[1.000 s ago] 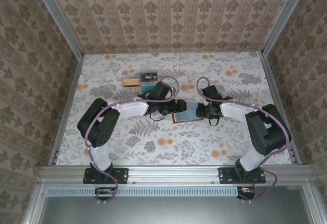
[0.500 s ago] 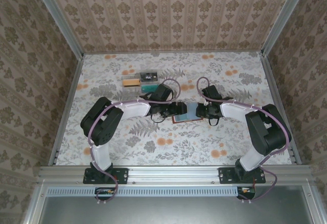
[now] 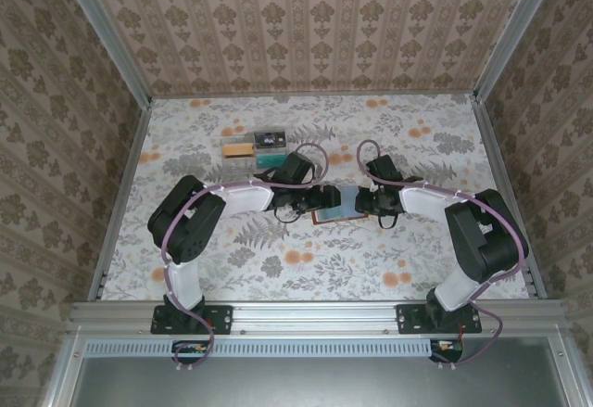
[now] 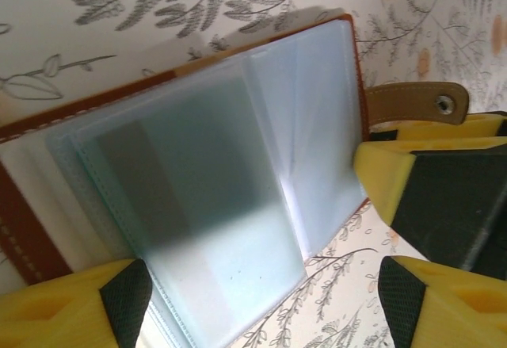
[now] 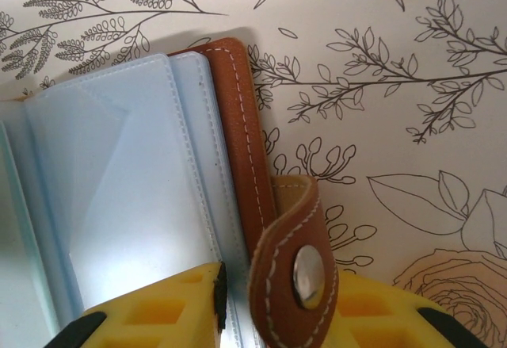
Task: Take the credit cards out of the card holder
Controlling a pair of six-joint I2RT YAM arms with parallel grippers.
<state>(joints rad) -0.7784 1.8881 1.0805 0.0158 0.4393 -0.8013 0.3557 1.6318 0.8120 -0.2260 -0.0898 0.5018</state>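
The card holder [image 3: 336, 207] lies open on the floral table between my two grippers, brown leather outside and blue-grey clear sleeves [image 4: 238, 150] inside. My left gripper [image 4: 261, 304] is open, its yellow fingers [image 4: 75, 308] wide apart on either side of the sleeves' near corner. A darker patch shows through the top sleeve; I cannot tell whether it is a card. My right gripper [image 5: 269, 312] is shut on the holder's right edge beside the clasp tab [image 5: 297, 269]. A gold-tan credit card [image 3: 238, 149] lies at the back left.
A clear plastic tray [image 3: 268, 138] stands at the back left holding the gold-tan card, with a teal piece [image 3: 269, 158] at its front. Aluminium rails [image 3: 119, 194] border the table on both sides, and papered walls rise behind them.
The left arm has swung a little to the right, bringing its open gripper closer over the holder. The right arm and the holder have stayed put.
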